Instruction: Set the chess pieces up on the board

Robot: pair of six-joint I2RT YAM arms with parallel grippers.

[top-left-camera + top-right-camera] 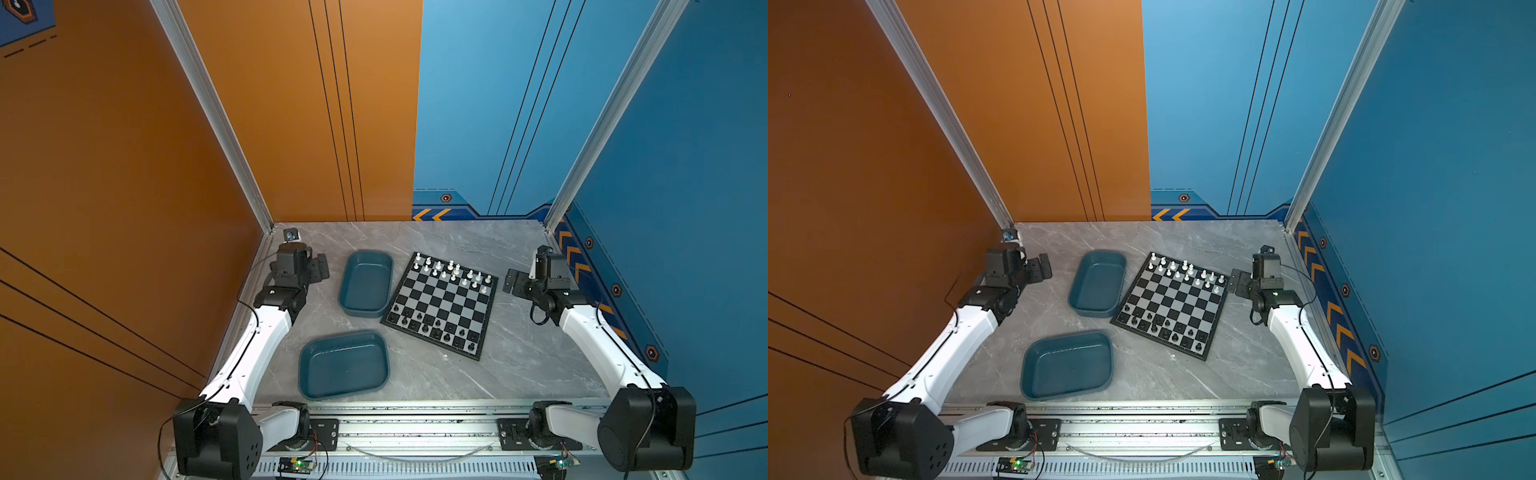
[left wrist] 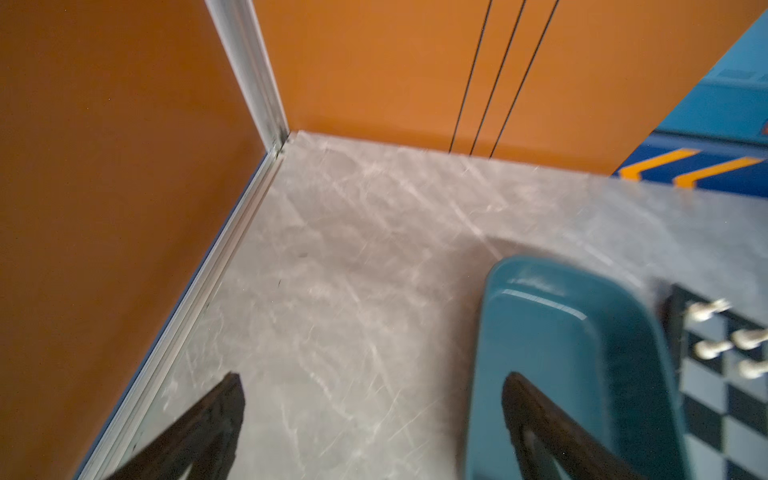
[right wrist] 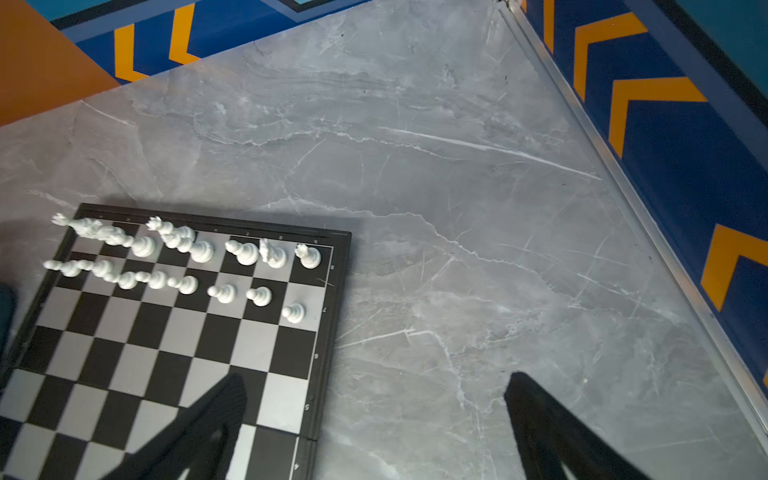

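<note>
On the chessboard (image 1: pixel 441 305), chess pieces (image 1: pixel 438 266) were judged set; left tool (image 1: pixel 322 268) at nine, right tool (image 1: pixel 510 281) at three o'clock were seen released; withdrawal was needed.

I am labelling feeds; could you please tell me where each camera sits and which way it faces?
Top view: high behind the arms, looking down at board, trays; both show.
Top view: beside it, same board.
Left wrist: on left arm, facing orange wall and tray; open left fingers show.
Right wrist: on right arm, facing board, blue wall; open right fingers show.
Both wrists see white pieces.
</note>
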